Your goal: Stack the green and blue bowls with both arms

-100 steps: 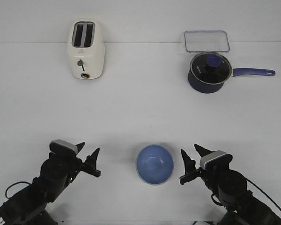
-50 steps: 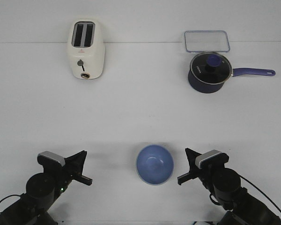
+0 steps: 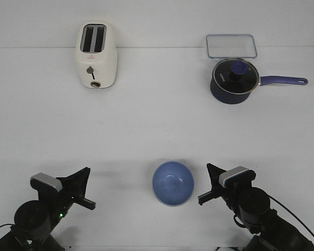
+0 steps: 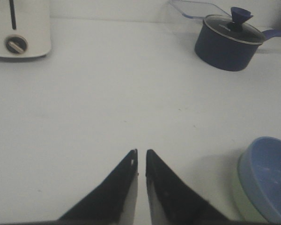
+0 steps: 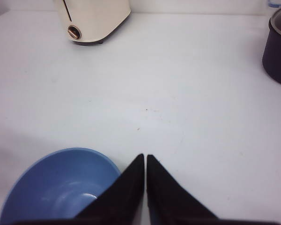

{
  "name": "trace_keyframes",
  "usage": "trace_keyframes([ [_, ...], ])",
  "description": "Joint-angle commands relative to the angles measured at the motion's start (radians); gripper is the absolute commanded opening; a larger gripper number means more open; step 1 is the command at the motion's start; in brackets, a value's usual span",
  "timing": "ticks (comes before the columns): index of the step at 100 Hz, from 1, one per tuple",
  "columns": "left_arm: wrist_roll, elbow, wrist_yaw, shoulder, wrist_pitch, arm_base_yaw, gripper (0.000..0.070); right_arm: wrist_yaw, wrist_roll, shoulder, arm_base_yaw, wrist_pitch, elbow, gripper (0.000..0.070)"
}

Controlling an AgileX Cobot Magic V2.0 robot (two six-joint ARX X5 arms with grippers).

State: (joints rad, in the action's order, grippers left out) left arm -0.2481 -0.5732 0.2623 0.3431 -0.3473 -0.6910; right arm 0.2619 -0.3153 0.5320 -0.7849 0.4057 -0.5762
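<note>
The periwinkle blue bowl (image 3: 172,183) sits nested inside the pale green bowl on the table's front middle. In the left wrist view the blue bowl (image 4: 271,178) shows with the green bowl's (image 4: 240,199) wall under it. The right wrist view shows only the blue bowl (image 5: 56,183). My left gripper (image 3: 86,173) is shut and empty, well to the left of the bowls; it also shows in the left wrist view (image 4: 141,152). My right gripper (image 3: 209,170) is shut and empty just right of the bowls, apart from them; it also shows in the right wrist view (image 5: 145,157).
A cream toaster (image 3: 96,55) stands at the back left. A dark navy saucepan (image 3: 233,81) with a glass lid and a long handle pointing right stands at the back right. A clear rectangular lid or tray (image 3: 231,46) lies behind it.
My left arm has drawn back toward the front left and its jaws have closed. My right gripper's jaws have closed and it has stayed in place. The bowls have not moved.
</note>
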Motion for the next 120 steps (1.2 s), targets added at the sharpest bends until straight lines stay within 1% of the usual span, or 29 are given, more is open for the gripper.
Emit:
trace_keyframes([
  [1,0.127,0.029,-0.026,-0.019,0.044,0.081,0.0015,0.001,-0.008,0.005,-0.008,-0.014,-0.005,0.0010],
  [10,0.185,0.139,-0.095,-0.070,0.183,0.267,0.0015,0.001,-0.008,0.004,-0.008,-0.014,-0.005,0.0010],
  [21,0.215,0.292,-0.182,-0.145,0.323,0.486,0.0015,0.001,-0.008,0.004,-0.008,-0.015,-0.005,0.0010],
  [27,0.219,0.366,-0.212,-0.187,0.369,0.571,0.0015,0.001,-0.008,0.004,-0.008,-0.015,-0.005,0.0010],
  [36,0.218,0.460,-0.216,-0.248,0.412,0.645,0.0015,0.001,-0.008,0.004,-0.008,-0.015,-0.005,0.0010],
  [51,0.219,0.561,-0.217,-0.336,0.417,0.682,0.0015,0.001,-0.008,0.004,-0.008,-0.016,-0.005,0.0010],
  [53,0.218,0.559,-0.218,-0.343,0.397,0.684,0.0015,0.001,-0.008,0.004,-0.008,-0.016,-0.005,0.0010],
  [62,0.218,0.559,-0.218,-0.340,0.383,0.684,0.0015,0.001,-0.008,0.004,-0.008,-0.017,-0.005,0.0010],
  [120,0.218,0.559,-0.217,-0.340,0.387,0.684,0.0014,0.001,-0.008,0.004,-0.008,-0.017,-0.005,0.0010],
])
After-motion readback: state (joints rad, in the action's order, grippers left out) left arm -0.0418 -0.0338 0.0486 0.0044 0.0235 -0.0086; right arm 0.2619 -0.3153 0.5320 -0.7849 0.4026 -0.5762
